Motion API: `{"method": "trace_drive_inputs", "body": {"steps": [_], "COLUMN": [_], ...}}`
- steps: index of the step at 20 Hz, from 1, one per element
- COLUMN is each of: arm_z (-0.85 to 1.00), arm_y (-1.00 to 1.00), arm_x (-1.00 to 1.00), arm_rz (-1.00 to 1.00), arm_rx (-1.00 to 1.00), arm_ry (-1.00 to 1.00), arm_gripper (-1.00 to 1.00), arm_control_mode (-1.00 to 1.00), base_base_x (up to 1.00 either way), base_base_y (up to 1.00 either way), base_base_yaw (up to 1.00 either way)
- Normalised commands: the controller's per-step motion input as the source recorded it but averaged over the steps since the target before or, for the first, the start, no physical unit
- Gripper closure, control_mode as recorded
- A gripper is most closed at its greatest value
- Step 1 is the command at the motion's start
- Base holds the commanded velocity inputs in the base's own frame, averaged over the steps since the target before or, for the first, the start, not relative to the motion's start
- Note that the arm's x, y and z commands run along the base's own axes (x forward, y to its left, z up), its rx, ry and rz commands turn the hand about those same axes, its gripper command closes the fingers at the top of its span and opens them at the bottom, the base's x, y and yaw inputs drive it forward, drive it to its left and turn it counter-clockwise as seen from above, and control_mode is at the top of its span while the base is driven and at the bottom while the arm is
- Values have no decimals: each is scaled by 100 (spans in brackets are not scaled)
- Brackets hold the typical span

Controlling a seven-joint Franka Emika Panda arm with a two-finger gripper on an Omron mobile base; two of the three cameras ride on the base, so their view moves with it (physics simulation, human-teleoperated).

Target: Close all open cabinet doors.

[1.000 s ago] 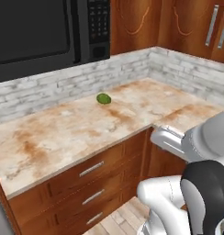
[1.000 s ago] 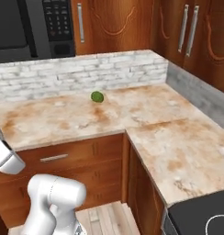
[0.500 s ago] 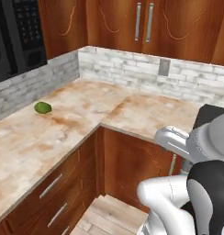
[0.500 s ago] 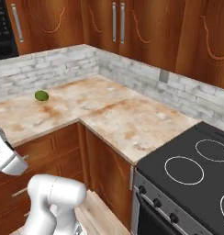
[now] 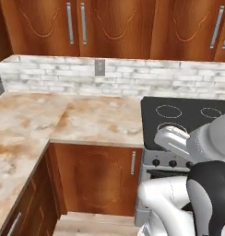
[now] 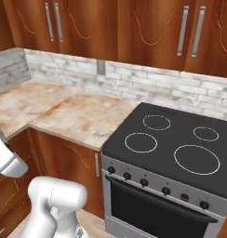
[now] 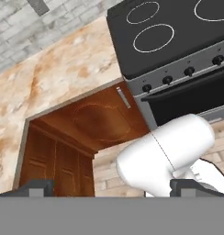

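Left base view has the marble-look counter (image 5: 82, 120) wrapping around from the left side into a corner, with a white brick backsplash (image 5: 133, 78) behind it and a small grey outlet plate (image 5: 99, 67) stuck on the bricks. Above that run the upper cabinet doors (image 5: 105, 27), glossy reddish-brown with the carved arch lines and slim silver bar handles, and they all look flush and shut from here. Under the counter, just left of the stove, sits a lower cabinet door (image 5: 103, 177) with a short vertical handle on its right edge, also flat against its frame as far as anyone can tell. Moving right there's the black stove (image 5: 188, 115) with white ring burners and a row of knobs along its front, partly hidden by the robot's white arm. In the right base view the same upper doors (image 6: 148, 28) stretch across the top and the stove (image 6: 171, 144) takes up the middle and right, oven door below the knobs. The hand view looks down at the lower door (image 7: 100, 121) next to the oven, and the gripper (image 7: 111, 187) shows its two dark tips spread wide apart at the bottom, nothing between them.
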Motion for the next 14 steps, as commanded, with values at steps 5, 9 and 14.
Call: {"method": "trace_drive_inputs", "body": {"steps": [5,9,14], "arm_z": [0,0,0], "arm_y": [0,0,0], "arm_x": [0,0,0], "arm_rz": [0,0,0], "arm_rx": [0,0,0], "arm_ry": [0,0,0], "arm_gripper": [-100,-100,-100], "arm_control_mode": [100,100,100], "base_base_x": [2,0,4], "base_base_y": [-1,0,0], "base_base_yaw": [-60,-62,-64]}}
